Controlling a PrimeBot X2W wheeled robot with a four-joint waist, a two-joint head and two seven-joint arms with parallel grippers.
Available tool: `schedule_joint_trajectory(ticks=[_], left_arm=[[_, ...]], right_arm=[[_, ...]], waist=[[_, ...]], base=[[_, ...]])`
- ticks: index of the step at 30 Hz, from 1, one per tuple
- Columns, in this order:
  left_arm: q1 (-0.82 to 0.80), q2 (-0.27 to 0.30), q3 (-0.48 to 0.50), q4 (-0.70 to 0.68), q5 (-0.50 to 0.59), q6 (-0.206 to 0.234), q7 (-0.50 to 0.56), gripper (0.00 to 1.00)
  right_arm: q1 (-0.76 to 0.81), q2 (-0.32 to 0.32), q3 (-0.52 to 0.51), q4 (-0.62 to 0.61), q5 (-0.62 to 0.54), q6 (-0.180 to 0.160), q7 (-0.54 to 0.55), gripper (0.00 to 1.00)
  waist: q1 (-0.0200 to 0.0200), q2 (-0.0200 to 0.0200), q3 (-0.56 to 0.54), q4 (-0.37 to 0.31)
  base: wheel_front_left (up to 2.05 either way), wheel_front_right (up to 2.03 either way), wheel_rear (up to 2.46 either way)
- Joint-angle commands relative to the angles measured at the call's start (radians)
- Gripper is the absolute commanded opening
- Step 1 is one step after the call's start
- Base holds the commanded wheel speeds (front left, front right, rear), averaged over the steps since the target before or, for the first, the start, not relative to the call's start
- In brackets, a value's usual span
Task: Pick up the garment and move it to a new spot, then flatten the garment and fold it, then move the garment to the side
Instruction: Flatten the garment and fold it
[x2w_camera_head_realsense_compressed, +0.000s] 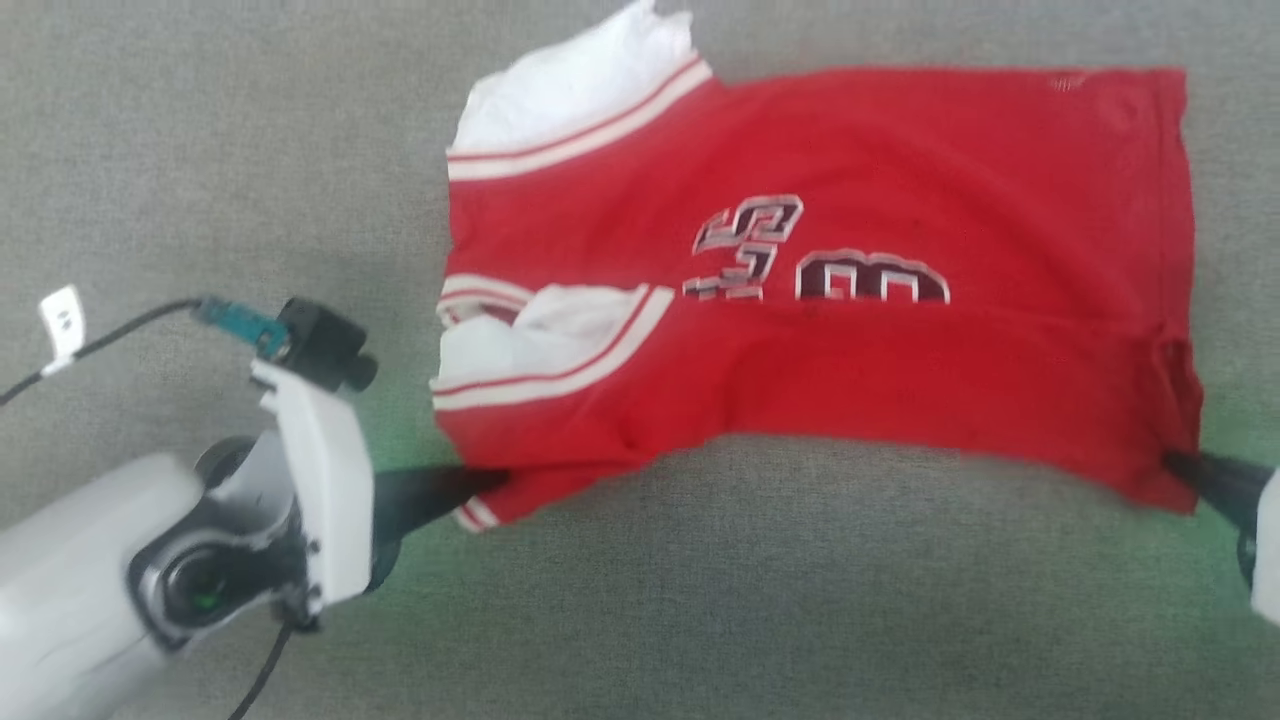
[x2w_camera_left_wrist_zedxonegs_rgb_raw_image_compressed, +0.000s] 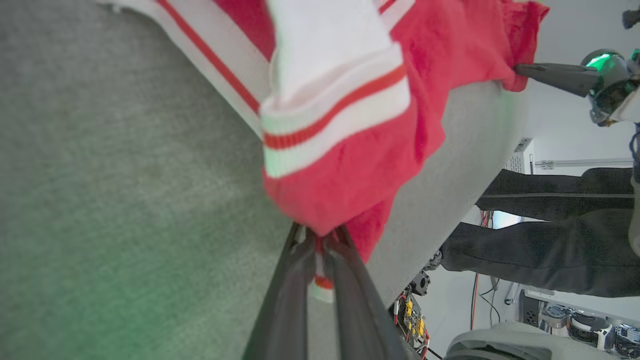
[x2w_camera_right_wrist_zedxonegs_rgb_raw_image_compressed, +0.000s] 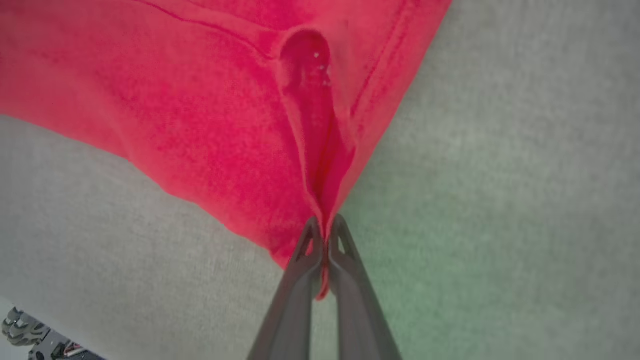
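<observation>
Where: the garment (x2w_camera_head_realsense_compressed: 820, 330) lay spread on a grey surface (x2w_camera_head_realsense_compressed: 200, 150), lettering up, white sleeves at the robot's left.
Left side: the left gripper (x2w_camera_head_realsense_compressed: 485, 483) pinched the near edge beside the striped trim, fingers closed on cloth.
Right side: the right gripper (x2w_camera_head_realsense_compressed: 1175, 462) held the near hem corner, fingers pressed together on it.

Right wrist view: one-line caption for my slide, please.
Right gripper shut on a red corner of the garment, cloth drawn into a ridge over the grey surface.
</observation>
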Motion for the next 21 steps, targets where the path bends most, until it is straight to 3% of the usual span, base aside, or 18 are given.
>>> schedule_joint_trajectory(ticks=[1, 7, 13, 14, 15, 16, 17, 21], left_arm=[[0.027, 0.019, 0.002, -0.02, -0.001, 0.001, -0.01, 0.0], [0.105, 0.119, -0.002, -0.131, -0.011, 0.001, -0.037, 0.0], [0.158, 0.179, -0.004, -0.206, 0.003, 0.001, -0.07, 0.0], [0.168, 0.18, -0.008, -0.205, 0.01, 0.001, -0.075, 0.0], [0.171, 0.182, -0.01, -0.204, 0.024, 0.001, -0.085, 0.19], [0.17, 0.184, 0.0, -0.195, 0.03, 0.001, -0.107, 0.82], [0.171, 0.184, 0.009, -0.185, 0.029, 0.001, -0.127, 1.0], [0.166, 0.21, 0.045, -0.162, 0.048, 0.001, -0.198, 1.0]], right_arm=[[0.028, -0.001, -0.009, -0.014, 0.01, 0.0, 0.011, 0.0], [0.136, 0.002, -0.057, -0.082, 0.024, 0.0, 0.035, 0.0], [0.172, 0.015, -0.086, -0.104, 0.03, 0.0, 0.011, 0.0], [0.17, 0.018, -0.088, -0.102, 0.028, 0.0, 0.001, 0.4], [0.167, 0.018, -0.09, -0.102, 0.023, 0.0, -0.01, 0.85], [0.163, 0.022, -0.095, -0.103, 0.016, 0.0, -0.027, 1.0], [0.157, 0.029, -0.101, -0.101, 0.01, 0.0, -0.046, 1.0], [0.131, 0.036, -0.119, -0.113, -0.015, 0.0, -0.145, 1.0]], waist=[[0.0, 0.0, -0.013, -0.005], [0.0, 0.0, -0.025, -0.015], [0.0, 0.0, -0.027, -0.02], [0.0, 0.0, -0.028, -0.02], [0.0, 0.0, -0.029, -0.019], [0.0, 0.0, -0.03, -0.019], [0.0, 0.0, -0.032, -0.019], [0.0, 0.0, -0.034, -0.03]], base=[[0.0, 0.0, 0.0], [0.0, 0.0, 0.0], [0.0, 0.0, 0.0], [0.0, 0.0, 0.0], [0.0, 0.0, 0.0], [0.0, 0.0, 0.0], [0.0, 0.0, 0.0], [0.0, 0.0, 0.0]])
